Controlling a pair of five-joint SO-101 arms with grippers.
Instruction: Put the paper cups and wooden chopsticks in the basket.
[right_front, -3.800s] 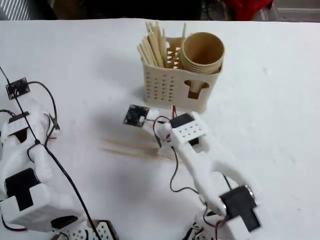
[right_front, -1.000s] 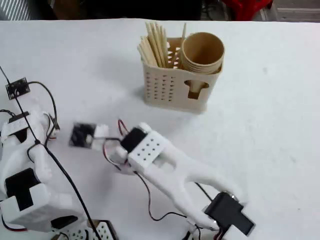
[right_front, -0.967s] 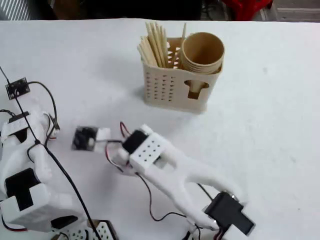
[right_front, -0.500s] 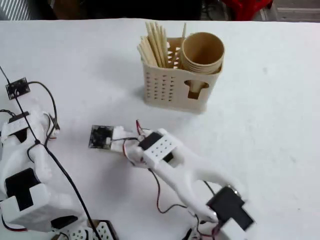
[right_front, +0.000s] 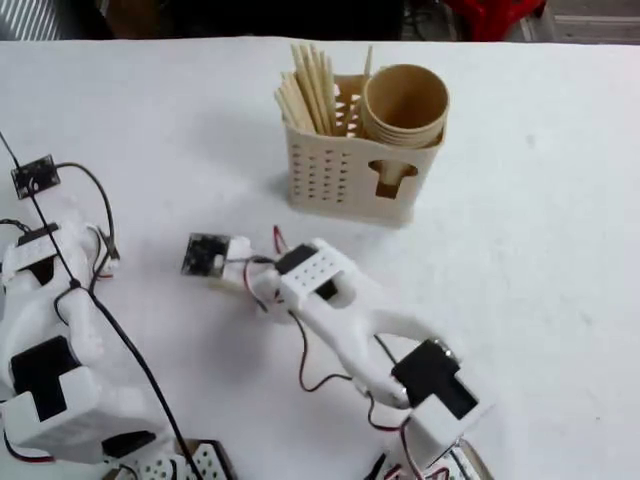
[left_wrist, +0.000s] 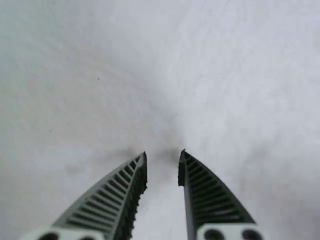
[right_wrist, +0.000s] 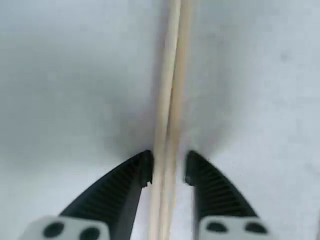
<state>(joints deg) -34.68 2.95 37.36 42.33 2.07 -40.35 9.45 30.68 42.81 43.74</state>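
A pair of wooden chopsticks (right_wrist: 172, 75) runs lengthwise between the fingers of my right gripper (right_wrist: 167, 167), which is shut on them just above the white table. From above, the right gripper (right_front: 235, 270) sits left of centre, in front of the cream basket (right_front: 340, 180), and its arm hides the held chopsticks. The basket holds a bundle of chopsticks (right_front: 310, 85) and stacked paper cups (right_front: 405, 100). My left gripper (left_wrist: 162, 160) hovers over bare table with a narrow gap between its fingers and nothing in it.
The left arm (right_front: 45, 300) is folded at the table's left edge, with black cables (right_front: 120, 340) trailing beside it. White table (right_front: 540, 250) stretches to the right of the basket and the right arm.
The two chopsticks that lay on the table are now between the right gripper's fingers. Over the last second the right gripper swung from the left back toward the basket. The left arm stayed still.
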